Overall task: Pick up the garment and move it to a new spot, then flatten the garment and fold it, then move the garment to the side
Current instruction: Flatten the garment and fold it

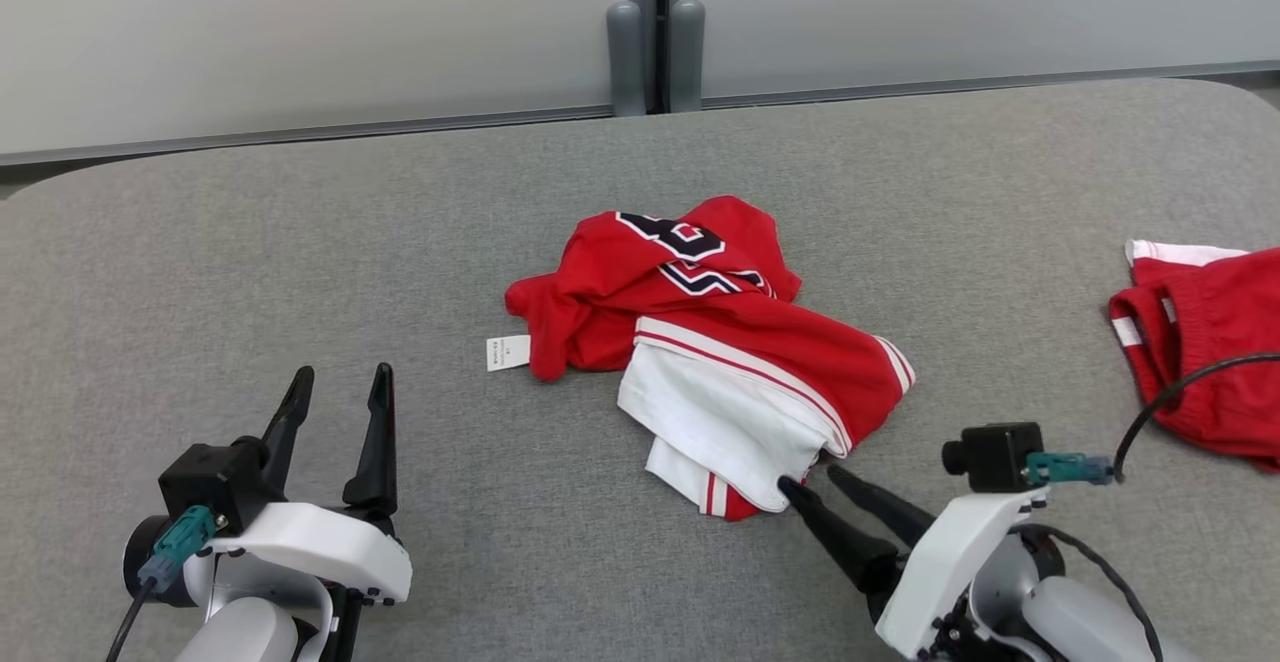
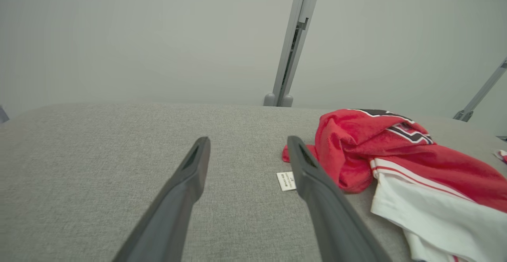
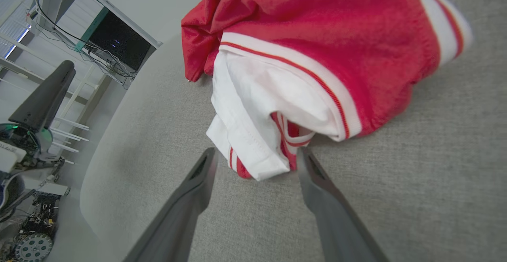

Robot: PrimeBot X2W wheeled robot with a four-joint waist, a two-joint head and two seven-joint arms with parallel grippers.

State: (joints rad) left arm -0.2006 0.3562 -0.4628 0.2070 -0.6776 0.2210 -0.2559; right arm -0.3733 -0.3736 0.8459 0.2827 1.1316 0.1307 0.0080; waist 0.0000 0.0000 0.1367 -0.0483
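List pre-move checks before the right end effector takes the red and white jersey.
1. Right end effector open: ok.
2. Hem corner of the crumpled red and white jersey garment between its fingertips: ok.
3. Fingertips touching cloth: cannot tell.
4. Left end effector open, apart from the garment: ok.
5. Garment flat for folding: not ok, bunched.
6. Second red cloth garment on the grey fabric table apart from the jersey: ok.

Cloth garment (image 1: 720,342) (slight sheen), matt woven table (image 1: 300,272)
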